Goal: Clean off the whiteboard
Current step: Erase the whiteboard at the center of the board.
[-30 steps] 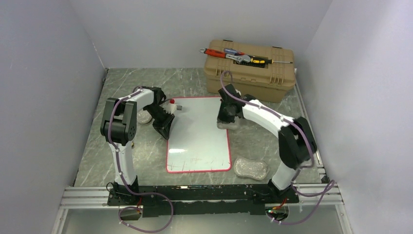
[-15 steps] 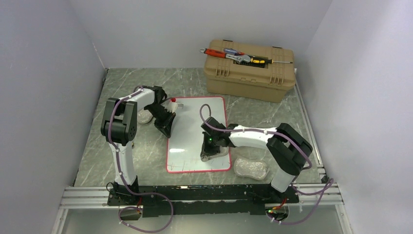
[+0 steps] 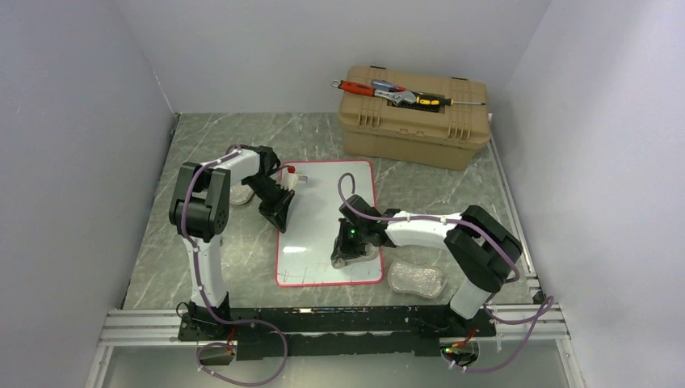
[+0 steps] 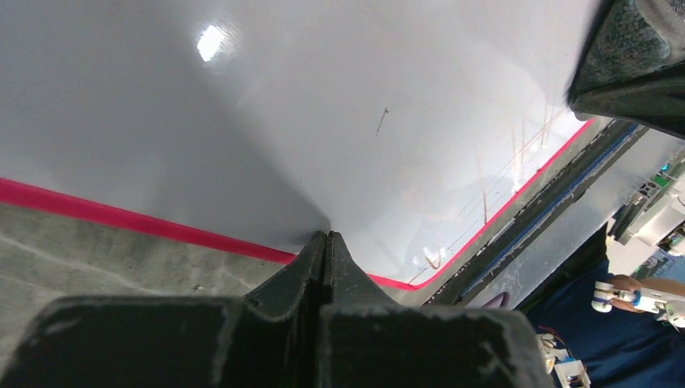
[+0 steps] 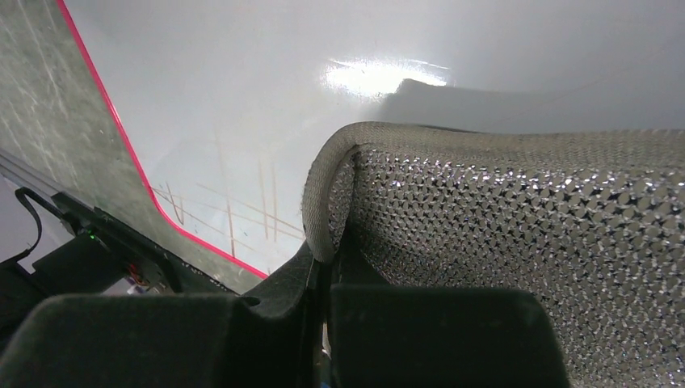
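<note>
My right pincer (image 5: 323, 271), clamped on the mesh sponge (image 5: 501, 242), has swept down to the near end of the whiteboard (image 5: 242, 89), which lies flat on the table (image 3: 210, 250) between my arms; pen lines (image 5: 230, 214) remain there, so wiping goes on. My left pincer (image 4: 325, 242) has just closed, empty, at its left rim

Glossy white whiteboard (image 3: 323, 214) with thin red rim, faint brownish pen lines (image 5: 229, 210) at its lower edge, grey-green marbled table (image 3: 161, 259) with pale veins, tan toolbox (image 3: 412, 125) upper right, glittery silver mesh sponge (image 5: 525, 242), white-and-black arms (image 3: 203, 263), purple cables (image 3: 187, 202)
</note>
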